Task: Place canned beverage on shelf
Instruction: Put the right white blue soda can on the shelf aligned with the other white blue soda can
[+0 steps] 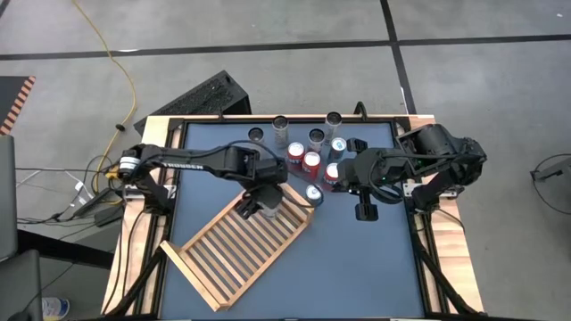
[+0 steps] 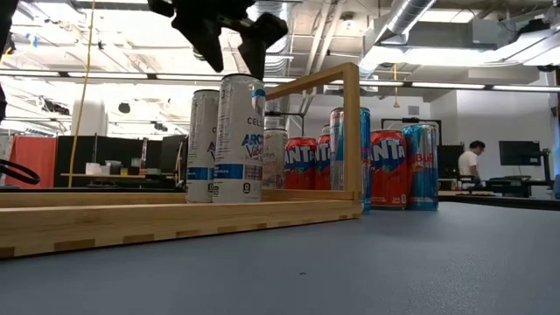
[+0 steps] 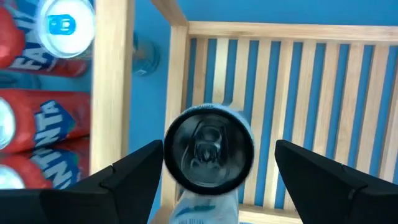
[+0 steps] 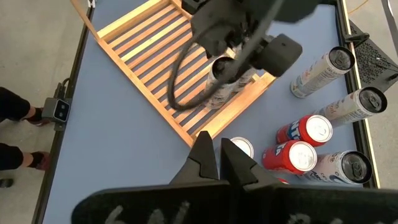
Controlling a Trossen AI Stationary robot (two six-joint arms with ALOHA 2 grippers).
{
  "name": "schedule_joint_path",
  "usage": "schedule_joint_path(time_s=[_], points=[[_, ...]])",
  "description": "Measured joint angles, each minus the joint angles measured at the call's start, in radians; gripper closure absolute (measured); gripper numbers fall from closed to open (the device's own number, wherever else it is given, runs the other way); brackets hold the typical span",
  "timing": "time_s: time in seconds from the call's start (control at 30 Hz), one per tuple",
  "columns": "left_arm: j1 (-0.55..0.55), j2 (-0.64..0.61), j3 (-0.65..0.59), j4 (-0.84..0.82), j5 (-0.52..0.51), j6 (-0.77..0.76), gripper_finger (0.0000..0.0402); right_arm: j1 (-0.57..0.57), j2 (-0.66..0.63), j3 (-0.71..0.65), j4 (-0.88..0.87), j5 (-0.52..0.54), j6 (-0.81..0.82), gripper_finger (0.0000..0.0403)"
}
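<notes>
The left gripper (image 3: pixel 211 174), open, straddles the can (image 3: pixel 209 148) on the shelf (image 3: pixel 298 81) (tall, tippy); a finger brushing it while lifting could topple it.

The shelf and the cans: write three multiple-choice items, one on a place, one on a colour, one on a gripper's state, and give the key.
1. Where does the white can under the left gripper stand?
A. On the bare table
B. On the shelf
C. On top of another can

2. What colour are the Fanta cans?
A. Green
B. Yellow
C. Red

3. How is the left gripper?
A. Open, fingers on either side of the can
B. Shut on the can
C. Shut, holding nothing

Key: B, the slats lie under the can in the left wrist view; C, their bodies are red in the low view; A, gaps show between both fingers and the can.
</notes>
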Motion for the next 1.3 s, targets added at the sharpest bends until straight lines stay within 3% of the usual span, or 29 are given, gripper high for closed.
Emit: schedule_joint_path(time_s=[0.2,0.4,0.57,0.67,0.73,0.8,0.97,1.3], points=[[-0.034,-0.085,0.0,0.013,-0.069,-0.063,0.0103,-0.007,0.0,0.0,0.024,0.0,-0.043,0.0403],[-0.096,-0.241,0.0,0.056,-0.286,-0.245,0.0103,-0.027,0.031,0.001,0.115,-0.023,-0.166,0.0403],[-0.169,-0.377,0.0,0.1,-0.48,-0.491,0.0104,-0.1,0.108,0.0,0.163,-0.215,-0.254,0.0403],[-0.213,-0.447,0.001,0.126,-0.553,-0.643,0.0104,-0.15,0.154,-0.001,0.226,-0.39,-0.306,0.0403],[-0.237,-0.488,0.001,0.126,-0.577,-0.719,0.0104,-0.177,0.178,-0.001,0.239,-0.441,-0.329,0.0403],[-0.262,-0.521,0.001,0.128,-0.592,-0.771,0.0104,-0.2,0.199,0.0,0.233,-0.432,-0.358,0.0403],[-0.321,-0.582,0.001,0.128,-0.597,-0.841,0.0104,-0.228,0.288,0.001,0.195,-0.295,-0.358,0.0403],[-0.383,-0.628,0.001,0.125,-0.648,-0.843,0.0104,-0.134,0.475,0.0,0.221,-0.222,-0.368,0.0403]])
